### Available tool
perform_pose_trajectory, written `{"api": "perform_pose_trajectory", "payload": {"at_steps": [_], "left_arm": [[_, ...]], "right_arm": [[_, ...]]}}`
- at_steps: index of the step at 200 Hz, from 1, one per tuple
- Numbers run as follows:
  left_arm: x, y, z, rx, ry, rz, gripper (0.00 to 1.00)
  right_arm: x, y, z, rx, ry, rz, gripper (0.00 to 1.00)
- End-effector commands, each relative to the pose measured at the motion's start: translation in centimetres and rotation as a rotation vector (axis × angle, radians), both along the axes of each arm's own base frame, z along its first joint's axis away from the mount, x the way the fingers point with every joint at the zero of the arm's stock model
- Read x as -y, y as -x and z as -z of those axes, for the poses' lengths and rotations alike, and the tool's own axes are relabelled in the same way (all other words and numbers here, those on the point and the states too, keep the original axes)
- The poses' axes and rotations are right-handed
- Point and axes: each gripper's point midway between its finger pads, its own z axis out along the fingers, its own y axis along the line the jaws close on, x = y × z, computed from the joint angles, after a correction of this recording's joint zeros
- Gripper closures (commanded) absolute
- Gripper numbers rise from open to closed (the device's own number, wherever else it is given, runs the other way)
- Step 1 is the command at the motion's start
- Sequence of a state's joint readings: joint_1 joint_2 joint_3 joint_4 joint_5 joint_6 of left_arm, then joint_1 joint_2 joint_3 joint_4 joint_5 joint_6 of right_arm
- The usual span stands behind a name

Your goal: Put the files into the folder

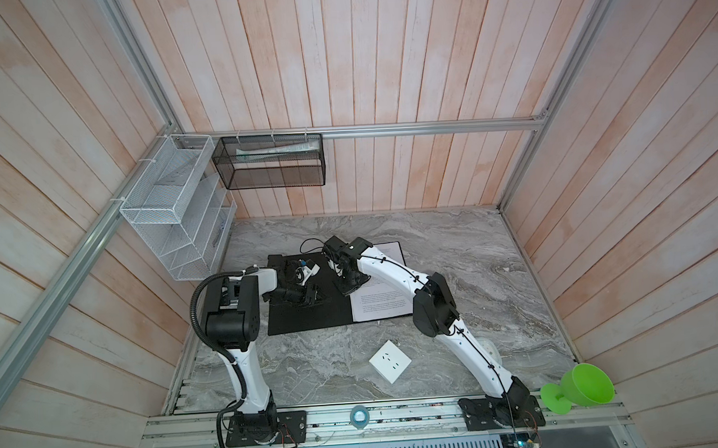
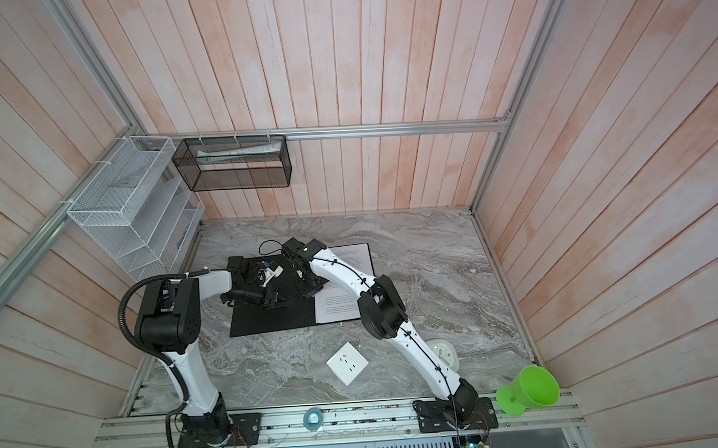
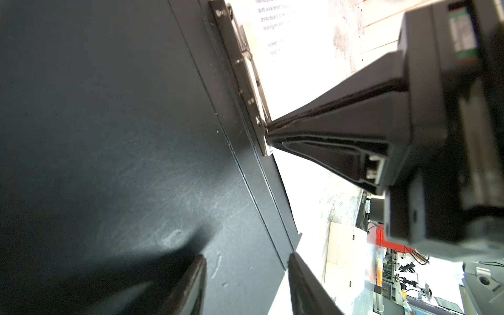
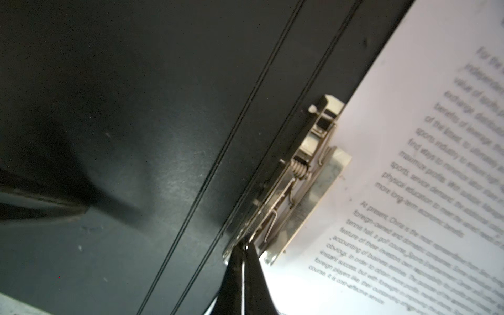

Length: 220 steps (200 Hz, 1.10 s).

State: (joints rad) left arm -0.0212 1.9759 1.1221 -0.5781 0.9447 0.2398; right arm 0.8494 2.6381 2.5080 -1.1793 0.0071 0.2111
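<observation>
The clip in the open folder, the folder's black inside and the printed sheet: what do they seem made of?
Silvery spring clip: metal, probably plated steel; it shines and has a coiled spring. Black inner face of the folder: matte plastic or coated board, unclear which; faintly scuffed. White printed sheet: thin matte paper.

files [image 1: 379,306] on folder [image 1: 307,321], right half; table [image 1: 476,270] beneath

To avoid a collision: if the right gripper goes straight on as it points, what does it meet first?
The metal clip of the folder; the shut right gripper seems to touch its end, but depth is unclear.
</observation>
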Motion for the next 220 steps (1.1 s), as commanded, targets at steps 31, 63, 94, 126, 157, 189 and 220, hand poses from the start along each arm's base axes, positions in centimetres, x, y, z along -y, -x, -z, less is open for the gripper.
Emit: {"api": "perform_pose_trajectory", "payload": {"at_steps": [31,63,94,126,157,189,220], "left_arm": [[-0.7,-0.1,1.7,-0.023,-0.039,-0.009,0.48],[-0.7,-0.1,1.7,-0.023,-0.037,-0.011,0.49],[-0.7,-0.2,1.7,-0.02,-0.037,-0.012,0.49],[-0.7,-0.2,1.7,-0.022,-0.038,-0.013,0.49],[-0.7,-0.1,1.7,-0.024,-0.038,-0.014,0.49],[-0.8,-0.2,1.7,-0.024,-0.041,-0.014,0.49],[-0.8,-0.2,1.6,-0.021,-0.043,-0.015,0.49]], "right_arm": [[2.8,2.4,5.6,-0.139,0.151,-0.005,0.97],[1.9,2.1,4.1,-0.128,0.099,-0.001,0.97],[1.2,1.7,2.9,-0.112,0.059,0.005,0.97],[0.6,1.4,1.7,-0.101,0.019,0.017,0.97],[0.4,1.0,0.6,-0.087,-0.002,0.022,0.96],[0.3,0.5,-0.3,-0.07,-0.025,0.029,0.96],[0.0,0.1,-2.4,-0.049,-0.068,0.034,0.95]]}}
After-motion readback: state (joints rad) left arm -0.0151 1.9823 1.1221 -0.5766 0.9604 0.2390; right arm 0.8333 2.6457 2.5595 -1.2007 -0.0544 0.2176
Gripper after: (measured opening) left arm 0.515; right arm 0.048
